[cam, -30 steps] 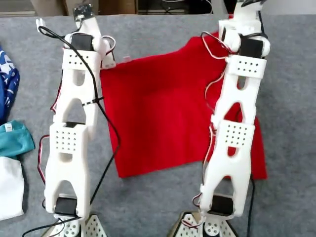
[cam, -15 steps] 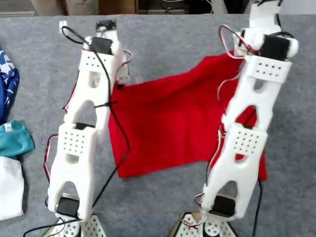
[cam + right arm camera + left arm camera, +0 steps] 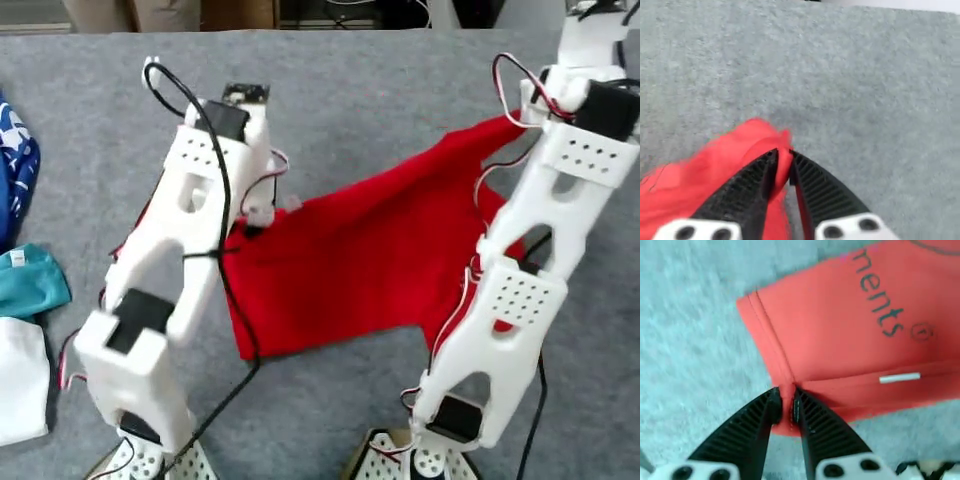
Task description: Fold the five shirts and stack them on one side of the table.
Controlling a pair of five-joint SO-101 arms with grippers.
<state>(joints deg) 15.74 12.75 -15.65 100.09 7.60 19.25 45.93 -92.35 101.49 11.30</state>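
The red shirt [image 3: 370, 260] lies across the middle of the counter [image 3: 380, 90], partly flat and partly raised, stretched between the two arms. The left gripper [image 3: 785, 402] is pinched shut on a seamed corner of its hem, the cloth caught between the ribbed fingers. The right gripper [image 3: 781, 161] is likewise closed on a bunched corner at the shirt's far right.

Since a second ago both arms have swung toward the right edge. The shirt has gone with them – its far edge now runs in a taut slant up to the right gripper, where before it lay squarer and flatter.

The counter is covered in grey felt-like fabric. Along its left edge sit a blue patterned shirt [image 3: 15, 165], a teal shirt [image 3: 30, 285] and a white shirt [image 3: 20, 380] – all well apart from the red one. Beyond the far edge, brown and dark shapes are too cropped to name.
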